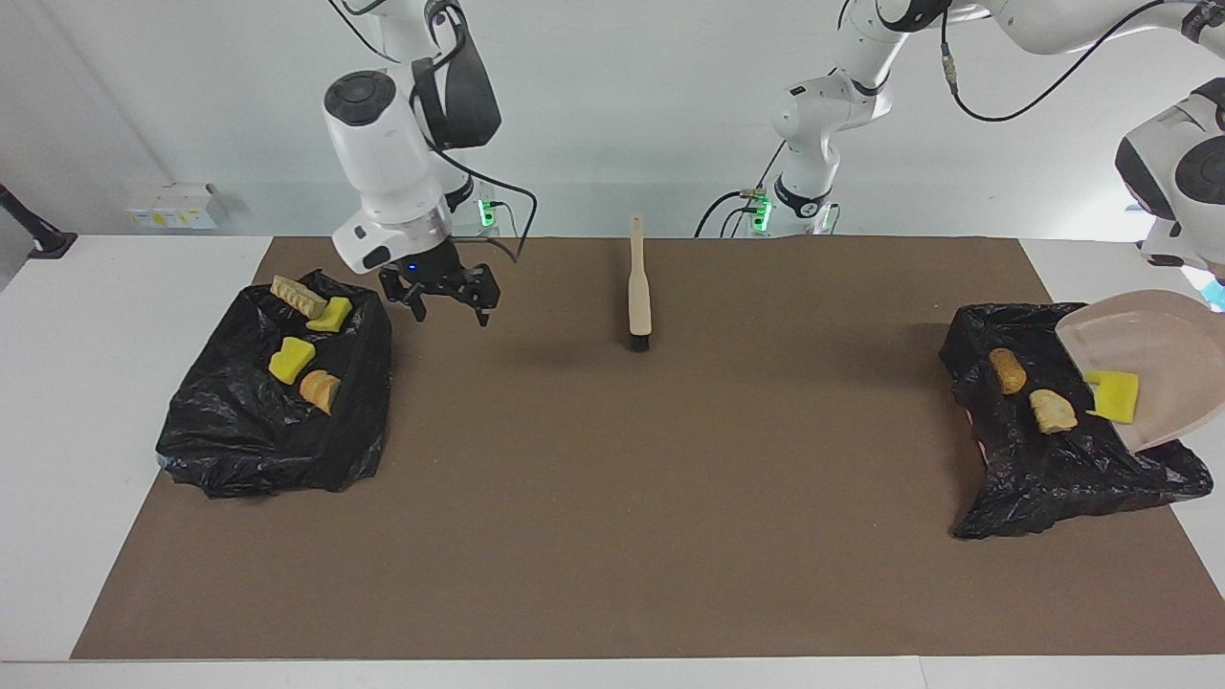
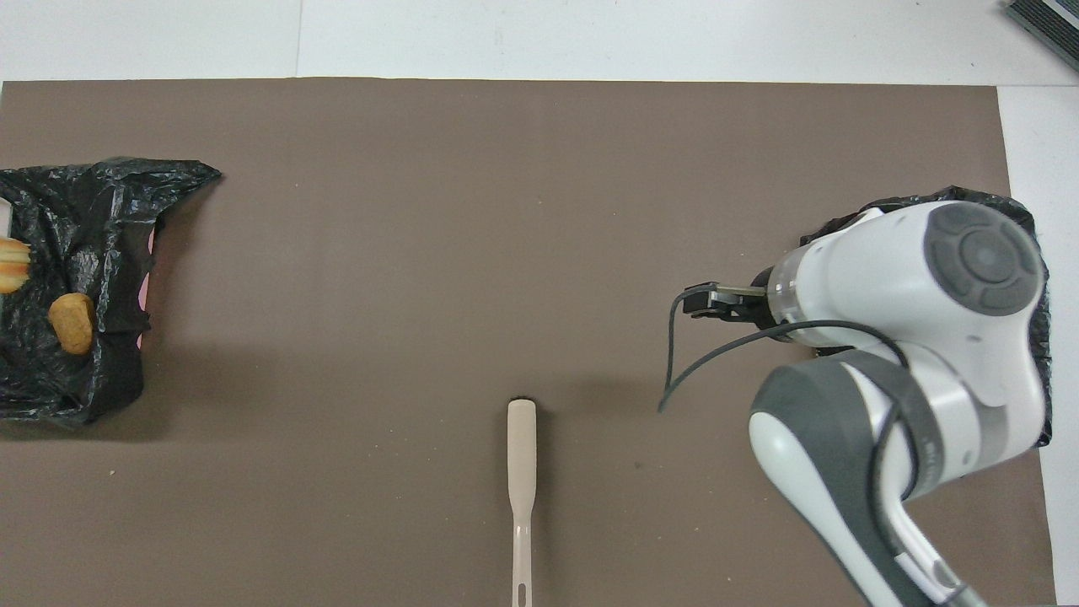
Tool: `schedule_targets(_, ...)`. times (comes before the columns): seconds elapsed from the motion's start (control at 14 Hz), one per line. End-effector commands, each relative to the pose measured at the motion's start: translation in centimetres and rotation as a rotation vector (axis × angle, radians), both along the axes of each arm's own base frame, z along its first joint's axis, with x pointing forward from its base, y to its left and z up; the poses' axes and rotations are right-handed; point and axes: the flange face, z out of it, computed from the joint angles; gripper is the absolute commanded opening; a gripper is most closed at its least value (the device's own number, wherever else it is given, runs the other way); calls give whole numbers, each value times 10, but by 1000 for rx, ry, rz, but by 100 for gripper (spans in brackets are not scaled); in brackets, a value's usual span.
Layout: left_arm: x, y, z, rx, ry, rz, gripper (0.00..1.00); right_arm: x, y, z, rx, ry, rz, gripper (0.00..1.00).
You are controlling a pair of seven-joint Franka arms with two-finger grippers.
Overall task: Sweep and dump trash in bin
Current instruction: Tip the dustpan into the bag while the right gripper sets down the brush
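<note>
**Dustpan tipped over bin, brush laid aside**

At the right arm's end of the table, a black-bagged bin (image 1: 273,411) holds four foam chunks (image 1: 292,359), their dumping apparently done. Beside it hovers the right gripper (image 1: 440,297), fingers spread and empty. The brush (image 1: 638,287) lies mid-table, set down near the robots. At the left arm's end, the beige dustpan (image 1: 1163,354) tilts over a second bagged bin (image 1: 1043,450), so its yellow chunk (image 1: 1115,397) can slide down to two tan chunks (image 1: 1029,390). The left gripper is unseen.

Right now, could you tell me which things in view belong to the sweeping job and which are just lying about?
Job: foam chunks in the right-end bin and left-end bin; last yellow chunk on the tilted dustpan; brush; right gripper.

Lying about: small boxes.
</note>
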Motion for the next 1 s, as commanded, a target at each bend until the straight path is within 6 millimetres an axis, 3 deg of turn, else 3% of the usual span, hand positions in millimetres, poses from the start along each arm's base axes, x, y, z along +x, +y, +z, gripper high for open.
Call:
schedule_targets(0.0,-15,-16,19,123,-14,-17,0,0,-50,49,-23,20,9,100)
schedule_targets(0.14,-18,-19,28,163,-13,-21,0,-9,-93,87,-20,19,21,100)
schedule_targets(0.29,-16,-44,38,197,-19,-20,0,-18,-128,118,-18,24,46,100)
schedule_targets(0.5,-16,-92,35,158,-59,44,0,-40,-135,162,-57,9,66,100)
schedule_targets(0.57,-17,-112,29,79,-81,78,0,-46,-129,166,-65,0,79,100)
schedule_targets(0.71,-19,-141,20,-33,-126,145,0,-49,-116,149,-62,33,106,100)
schedule_targets(0.93,-20,-201,8,-167,-178,190,0,-56,-114,148,-40,39,112,100)
